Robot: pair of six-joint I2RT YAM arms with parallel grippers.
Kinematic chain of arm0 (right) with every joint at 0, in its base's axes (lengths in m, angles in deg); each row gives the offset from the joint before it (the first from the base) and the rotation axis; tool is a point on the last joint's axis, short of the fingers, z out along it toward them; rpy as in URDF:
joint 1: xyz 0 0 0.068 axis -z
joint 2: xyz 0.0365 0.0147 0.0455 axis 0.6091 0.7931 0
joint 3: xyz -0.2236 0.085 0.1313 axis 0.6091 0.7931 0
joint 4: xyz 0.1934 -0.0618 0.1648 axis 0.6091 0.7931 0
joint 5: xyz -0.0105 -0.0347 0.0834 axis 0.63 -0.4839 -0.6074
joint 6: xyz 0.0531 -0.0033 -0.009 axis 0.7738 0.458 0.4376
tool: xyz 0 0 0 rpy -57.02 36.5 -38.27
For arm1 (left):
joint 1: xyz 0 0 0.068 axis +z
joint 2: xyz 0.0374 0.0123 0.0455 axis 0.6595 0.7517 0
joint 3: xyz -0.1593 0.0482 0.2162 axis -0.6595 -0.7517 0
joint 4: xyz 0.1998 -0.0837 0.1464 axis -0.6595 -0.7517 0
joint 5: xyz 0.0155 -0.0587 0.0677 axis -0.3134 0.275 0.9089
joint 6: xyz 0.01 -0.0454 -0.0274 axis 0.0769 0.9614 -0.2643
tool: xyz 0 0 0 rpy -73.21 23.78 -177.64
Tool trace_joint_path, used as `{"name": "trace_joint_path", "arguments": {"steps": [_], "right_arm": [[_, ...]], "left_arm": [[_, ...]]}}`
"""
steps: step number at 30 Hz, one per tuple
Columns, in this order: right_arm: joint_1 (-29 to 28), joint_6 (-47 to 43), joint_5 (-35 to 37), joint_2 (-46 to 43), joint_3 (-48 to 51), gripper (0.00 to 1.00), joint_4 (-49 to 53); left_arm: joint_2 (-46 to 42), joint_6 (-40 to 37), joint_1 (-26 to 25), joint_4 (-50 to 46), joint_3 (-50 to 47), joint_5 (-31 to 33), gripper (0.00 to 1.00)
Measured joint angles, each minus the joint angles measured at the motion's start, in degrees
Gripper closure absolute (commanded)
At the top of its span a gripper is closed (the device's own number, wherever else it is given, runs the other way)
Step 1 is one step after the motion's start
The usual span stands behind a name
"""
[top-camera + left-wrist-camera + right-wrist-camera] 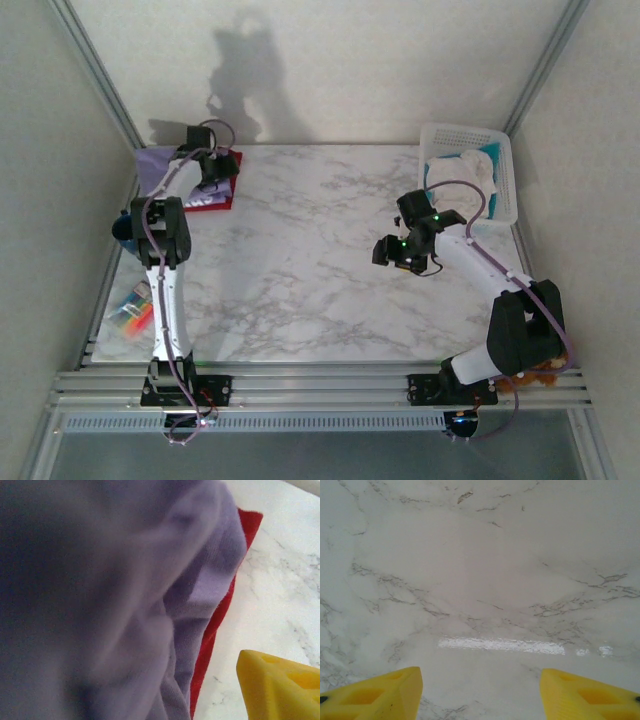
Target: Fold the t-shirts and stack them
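Marbled white worktop (300, 280) between pale walls (350, 60). Well left of the basket (506, 185): rumpled lavender t-shirt (200, 580) lying over a red t-shirt (222, 605), left end effector (214, 176) close above, opening impossible to tell. Just left of the basket: right end effector (480, 690) spread apart, empty.

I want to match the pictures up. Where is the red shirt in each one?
Top external: red shirt at the far left corner of the table, by the left gripper.
Left wrist: the red shirt is a strip running down right of middle, peeking from under the purple shirt.
Right wrist: bare table ahead of the open right gripper.
Shared landmark: the marble table.
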State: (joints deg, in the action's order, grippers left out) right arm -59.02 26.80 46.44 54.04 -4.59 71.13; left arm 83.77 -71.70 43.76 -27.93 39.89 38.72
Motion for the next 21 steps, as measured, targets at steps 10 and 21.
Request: {"name": "trace_joint_path", "arguments": {"steps": [10,21], "right_arm": [[0.35,0.42,0.07,-0.2,0.07,0.35,-0.85],[3.74,-1.14,2.73,-4.2,0.48,0.01,-3.19]], "left_arm": [[-8.26,-2.21,-3.63,2.56,-9.46,-1.38,0.3],[-41.94,-3.87,-7.41,11.67,-31.5,-4.0,0.0]]}}
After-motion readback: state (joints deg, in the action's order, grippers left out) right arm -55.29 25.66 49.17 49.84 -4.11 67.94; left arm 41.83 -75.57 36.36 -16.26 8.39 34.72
